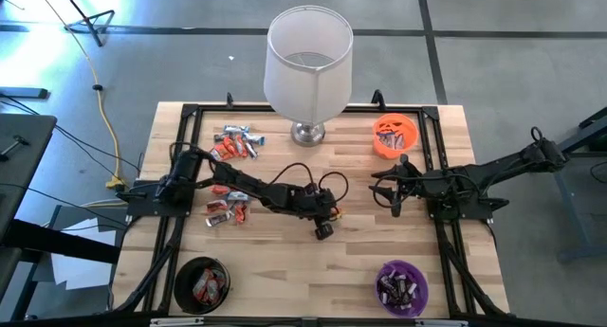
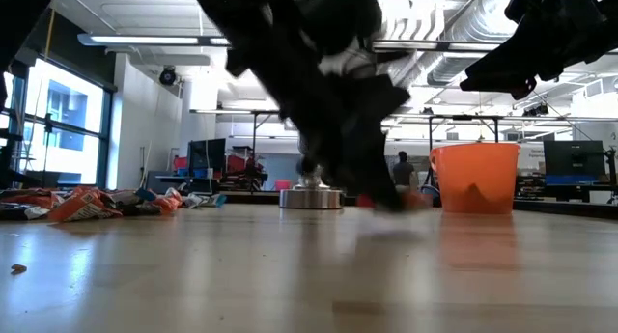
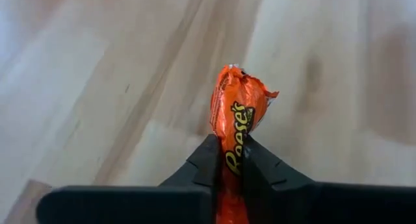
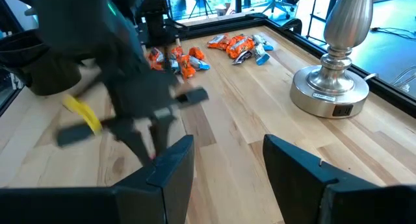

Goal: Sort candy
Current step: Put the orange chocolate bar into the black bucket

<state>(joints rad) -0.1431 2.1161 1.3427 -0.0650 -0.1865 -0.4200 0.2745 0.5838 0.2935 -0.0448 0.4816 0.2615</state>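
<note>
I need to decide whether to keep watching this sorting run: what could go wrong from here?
1. The left pincer pinches the orange candy bar around its middle, about half of the wrapper sticking out past the fingers; it might slip free on the way to a bowl.
2. The right pincer waits open near the orange bowl; if the candy goes there, the arms could crowd each other.
3. The lamp stands close to that path.

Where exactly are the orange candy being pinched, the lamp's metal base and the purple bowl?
orange candy (image 3: 235, 113): left wrist view, middle of the wrapper above the fingers.
lamp base (image 4: 329, 94): right wrist view, top of the round silver foot.
purple bowl (image 1: 387, 271): high view, its left rim.
</note>
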